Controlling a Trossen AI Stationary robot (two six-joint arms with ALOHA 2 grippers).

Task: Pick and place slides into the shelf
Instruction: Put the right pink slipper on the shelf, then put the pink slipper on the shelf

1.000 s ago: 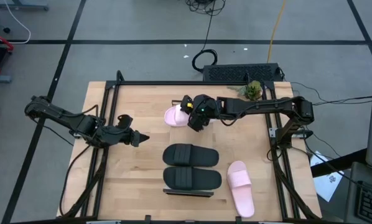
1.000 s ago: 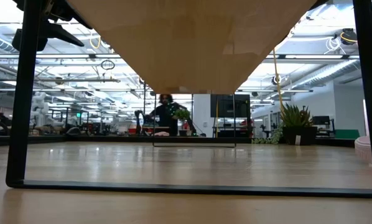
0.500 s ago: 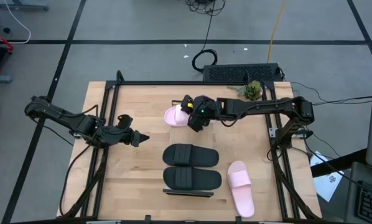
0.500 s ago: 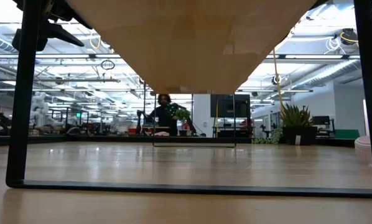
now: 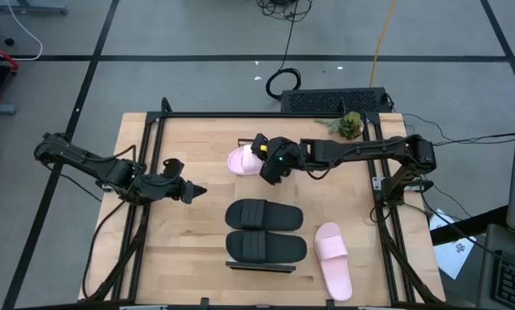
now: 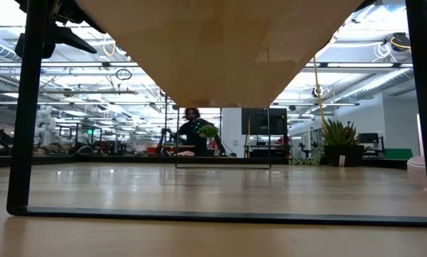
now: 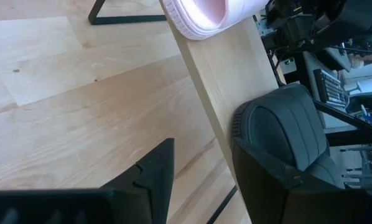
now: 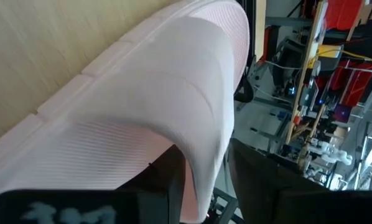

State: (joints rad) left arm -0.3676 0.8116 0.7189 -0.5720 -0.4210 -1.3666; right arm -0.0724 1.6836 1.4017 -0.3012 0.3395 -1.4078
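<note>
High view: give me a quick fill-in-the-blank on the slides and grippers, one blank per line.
1. The right gripper is shut on a slide of the colour ____.
2. The two slides lying side by side mid-table are ____.
3. The left gripper holds ____.
4. The other pink slide lies near the table's ____ edge.

Missing words: pink; black; nothing; right

I see two matte black slides (image 5: 263, 215), two pale pink slides (image 5: 333, 259); light-wood bench (image 5: 197, 250), black-framed shelf (image 5: 259, 265).

The wooden table (image 5: 197, 258) carries the shelf (image 5: 259, 266) and one pink slide (image 5: 333, 259).
</note>
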